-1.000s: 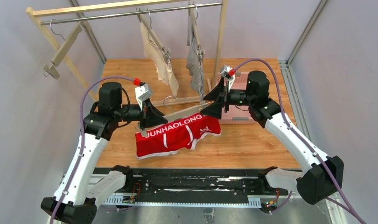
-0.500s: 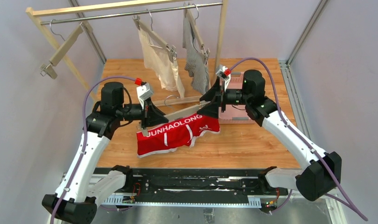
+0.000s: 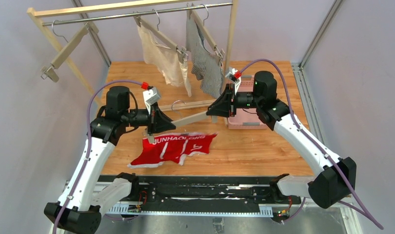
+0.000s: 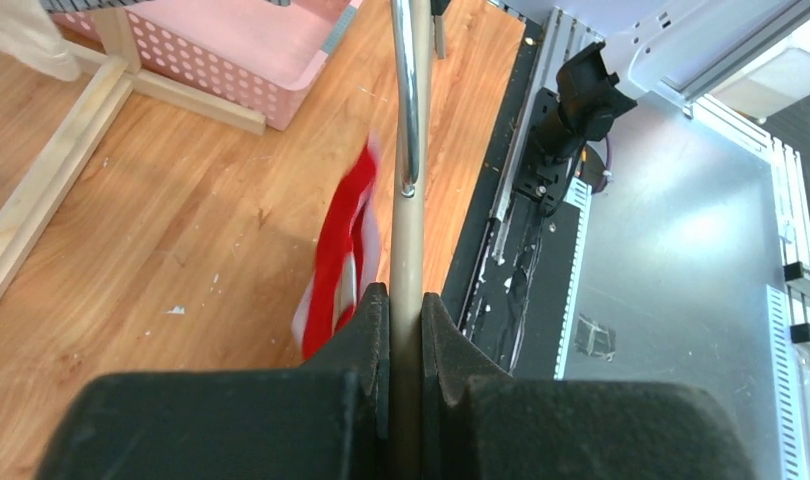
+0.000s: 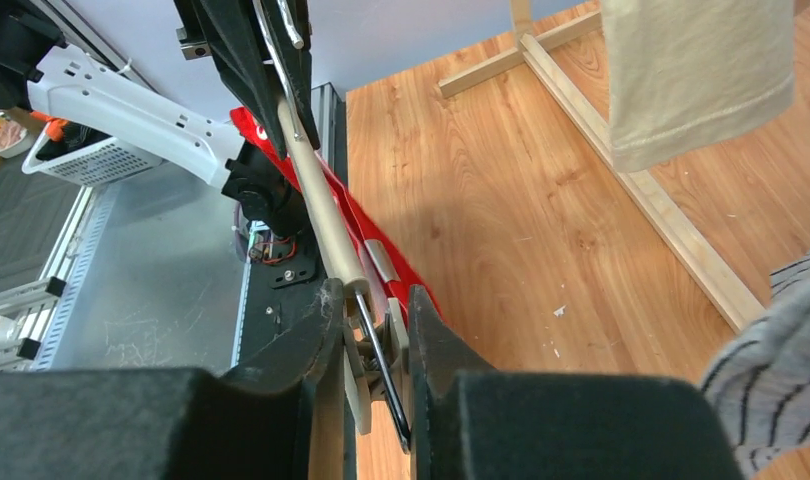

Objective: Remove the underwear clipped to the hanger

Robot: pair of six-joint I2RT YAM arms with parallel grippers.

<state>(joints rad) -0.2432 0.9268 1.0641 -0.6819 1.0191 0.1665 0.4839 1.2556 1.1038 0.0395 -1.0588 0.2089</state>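
Note:
The red underwear (image 3: 173,147) with white lettering hangs in the air below a wooden hanger (image 3: 190,118); its left corner stays up by my left gripper, its right end hangs free of the bar. My left gripper (image 3: 159,124) is shut on the hanger bar (image 4: 408,230), with red cloth (image 4: 341,250) beside it. My right gripper (image 3: 213,109) is shut on the clip (image 5: 373,372) at the hanger's right end, its arms squeezed between the fingers. Cream underwear (image 3: 161,56) and pinstriped underwear (image 3: 205,66) hang clipped on the rack.
A pink perforated basket (image 3: 248,120) sits behind my right arm. The wooden rack's foot rail (image 5: 671,225) runs across the table. An empty hanger (image 3: 64,48) hangs at the rail's left end. The held hanger's metal hook (image 3: 178,104) points to the back.
My right gripper closed from wide open onto the clip. The red underwear's right end dropped off the hanger and swung down in the air. The hanging garments swung leftward.

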